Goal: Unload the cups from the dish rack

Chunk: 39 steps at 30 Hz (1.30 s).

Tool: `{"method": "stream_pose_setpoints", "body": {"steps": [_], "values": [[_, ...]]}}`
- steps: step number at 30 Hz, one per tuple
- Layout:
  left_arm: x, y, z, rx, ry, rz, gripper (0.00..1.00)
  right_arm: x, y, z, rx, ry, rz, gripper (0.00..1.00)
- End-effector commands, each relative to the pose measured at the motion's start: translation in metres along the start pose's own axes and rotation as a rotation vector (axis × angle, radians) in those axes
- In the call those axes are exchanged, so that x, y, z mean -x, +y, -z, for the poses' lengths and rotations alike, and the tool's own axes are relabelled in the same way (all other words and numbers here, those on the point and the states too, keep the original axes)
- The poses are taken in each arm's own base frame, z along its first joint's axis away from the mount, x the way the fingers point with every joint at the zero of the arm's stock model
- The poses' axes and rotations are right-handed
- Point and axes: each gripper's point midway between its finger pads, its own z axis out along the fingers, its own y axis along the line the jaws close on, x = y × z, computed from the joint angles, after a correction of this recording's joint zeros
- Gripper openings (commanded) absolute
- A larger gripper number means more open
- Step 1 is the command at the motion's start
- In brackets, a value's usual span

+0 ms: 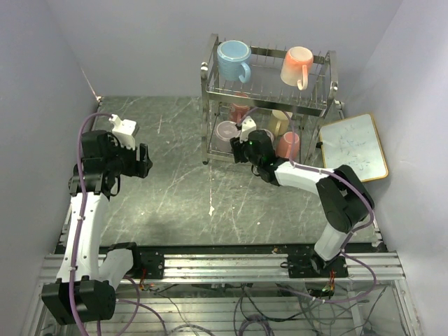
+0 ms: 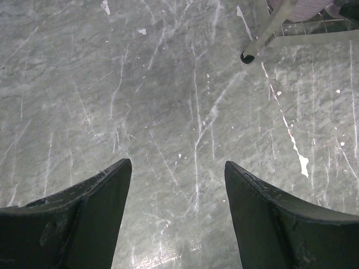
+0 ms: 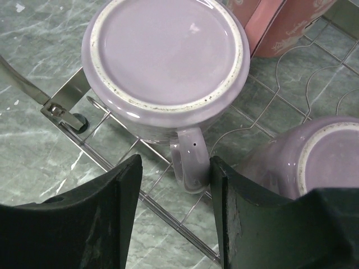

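Two mugs are sitting on the top shelf of the dish rack (image 1: 266, 100) in the upper middle of the overhead view: a blue mug (image 1: 233, 57) on the left and a peach mug (image 1: 297, 66) on the right. More mugs are crowding the lower shelf, and we are seeing them up close from the right wrist. A mauve mug (image 3: 162, 56) is standing upside down at the top of that frame, a second mauve mug (image 3: 314, 157) is at the right edge, and a pink mug is in the upper right corner. The right gripper (image 3: 175, 162) is reaching into that lower shelf, its jaws straddling the mauve mug's handle (image 3: 189, 168). One finger is lying just beside the handle and a gap is showing on the other side, so nothing is clamped. The left gripper (image 2: 176, 165) is hovering over the marbled table (image 2: 112, 84) at the left of the overhead view, released, its jaws spread wide.
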Motion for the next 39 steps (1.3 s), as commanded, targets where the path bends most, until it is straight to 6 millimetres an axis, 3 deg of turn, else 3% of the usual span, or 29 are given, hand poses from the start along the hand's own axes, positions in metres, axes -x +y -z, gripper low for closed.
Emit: {"method": "stream_pose_setpoints", "body": {"steps": [1,11,16,19,25,28,39], "values": [[0.016,-0.006,0.011,-0.028,-0.036,-0.018,0.78,0.006,0.006,-0.006,0.007,-0.039,0.003,0.50],[0.019,-0.015,0.017,-0.070,-0.032,-0.028,0.77,-0.001,0.012,-0.015,-0.012,-0.037,-0.016,0.37],[0.019,-0.015,0.020,-0.064,-0.045,-0.029,0.77,-0.015,0.013,-0.019,-0.008,-0.012,-0.024,0.50],[0.021,-0.016,0.022,-0.061,-0.052,-0.028,0.77,-0.019,0.012,-0.021,-0.016,-0.007,-0.027,0.47],[0.020,-0.015,0.023,-0.055,-0.050,-0.029,0.77,-0.001,0.007,-0.016,-0.047,-0.069,-0.054,0.26],[0.019,-0.016,0.025,-0.052,-0.048,-0.042,0.78,0.009,0.005,-0.014,-0.055,-0.091,-0.060,0.02],[0.004,-0.010,0.026,-0.030,-0.004,-0.106,0.81,0.064,-0.002,0.017,-0.114,-0.245,-0.095,0.00]]}}
